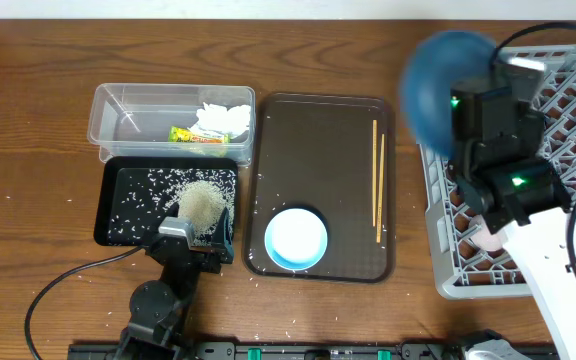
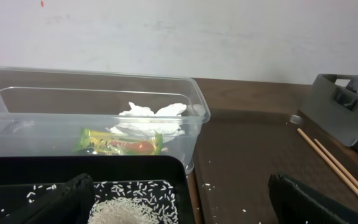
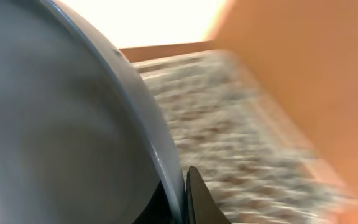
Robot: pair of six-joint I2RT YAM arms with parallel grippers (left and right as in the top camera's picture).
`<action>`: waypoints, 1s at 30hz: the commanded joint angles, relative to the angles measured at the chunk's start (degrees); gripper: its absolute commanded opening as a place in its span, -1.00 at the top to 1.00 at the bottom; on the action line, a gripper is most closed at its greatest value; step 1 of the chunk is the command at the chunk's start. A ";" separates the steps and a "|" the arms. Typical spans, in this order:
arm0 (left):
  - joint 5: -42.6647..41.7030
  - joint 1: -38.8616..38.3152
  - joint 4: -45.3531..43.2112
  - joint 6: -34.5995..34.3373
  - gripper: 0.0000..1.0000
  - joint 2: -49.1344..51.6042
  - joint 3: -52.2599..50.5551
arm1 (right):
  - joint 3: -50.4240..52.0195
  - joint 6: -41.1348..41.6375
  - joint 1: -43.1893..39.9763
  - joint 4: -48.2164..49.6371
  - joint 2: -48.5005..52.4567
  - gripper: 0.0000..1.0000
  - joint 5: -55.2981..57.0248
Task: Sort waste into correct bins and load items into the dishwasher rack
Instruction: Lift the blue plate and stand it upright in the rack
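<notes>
A brown wooden bench [image 1: 28, 120] fills the view, its grain running left to right. A clear tub [image 1: 108, 100] sits at the far left. A black tub [image 1: 113, 215] sits just nearer, its far edge right up against the clear one. Just right of both tubs lies a large flat dark-brown tray [image 1: 318, 150], in the middle of the bench. A grey lattice rack [image 1: 448, 270] takes up the right side, with a thin strip of wood between it and the tray; the edge of the view cuts it off. A few white rice grains [image 1: 278, 325] are scattered on the bare wood near the tray's near-left corner. A black cable [image 1: 58, 285] curves across the near-left area.
</notes>
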State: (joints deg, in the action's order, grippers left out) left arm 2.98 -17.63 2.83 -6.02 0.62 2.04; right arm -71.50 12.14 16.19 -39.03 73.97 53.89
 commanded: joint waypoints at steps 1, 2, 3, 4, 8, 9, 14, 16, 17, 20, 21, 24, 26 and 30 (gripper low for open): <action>0.50 0.31 0.94 -0.28 -0.84 -0.39 -1.79 | -0.44 -4.55 -2.73 2.01 2.36 0.97 24.46; 0.50 0.31 0.94 -0.28 -0.83 -0.39 -1.79 | -0.44 -5.49 -3.91 3.74 3.21 0.98 26.62; 0.50 0.31 0.94 -0.28 -0.84 -0.39 -1.79 | -0.44 -7.52 -5.29 5.84 4.24 0.98 27.87; 0.50 0.31 0.94 -0.28 -0.84 -0.39 -1.79 | -0.44 -10.12 -6.56 7.82 5.18 0.97 28.24; 0.50 0.31 0.94 -0.28 -0.84 -0.39 -1.79 | -0.44 -18.67 -11.58 15.63 10.43 0.97 28.22; 0.50 0.31 0.94 -0.28 -0.84 -0.39 -1.79 | -0.44 -20.26 -12.37 17.38 11.87 0.98 28.22; 0.50 0.31 0.94 -0.28 -0.84 -0.39 -1.79 | -0.44 -32.87 -14.91 26.60 19.34 0.98 28.41; 0.50 0.31 0.94 -0.28 -0.84 -0.39 -1.79 | -0.44 -40.57 -16.00 32.92 22.73 0.97 29.31; 0.50 0.31 0.94 -0.28 -0.84 -0.39 -1.79 | -0.44 -43.32 -16.22 35.43 23.98 0.98 29.88; 0.50 0.31 0.94 -0.28 -0.84 -0.39 -1.79 | -0.44 -48.87 -15.85 40.15 27.69 0.97 30.18; 0.50 0.31 0.94 -0.28 -0.84 -0.39 -1.79 | -0.44 -49.72 -15.63 40.57 28.61 0.97 29.86; 0.50 0.31 0.94 -0.28 -0.84 -0.39 -1.79 | -0.42 -50.42 -14.51 40.52 31.19 0.97 29.40; 0.50 0.31 0.94 -0.28 -0.84 -0.39 -1.79 | -0.42 -50.42 -13.40 40.24 32.44 0.98 29.16; 0.50 0.31 0.94 -0.28 -0.84 -0.39 -1.79 | -0.42 -50.42 -11.63 39.34 33.09 0.97 28.09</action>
State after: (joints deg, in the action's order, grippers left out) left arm 2.98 -17.63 2.66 -6.02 0.62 1.96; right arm -72.64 -34.65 3.77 1.96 104.81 81.76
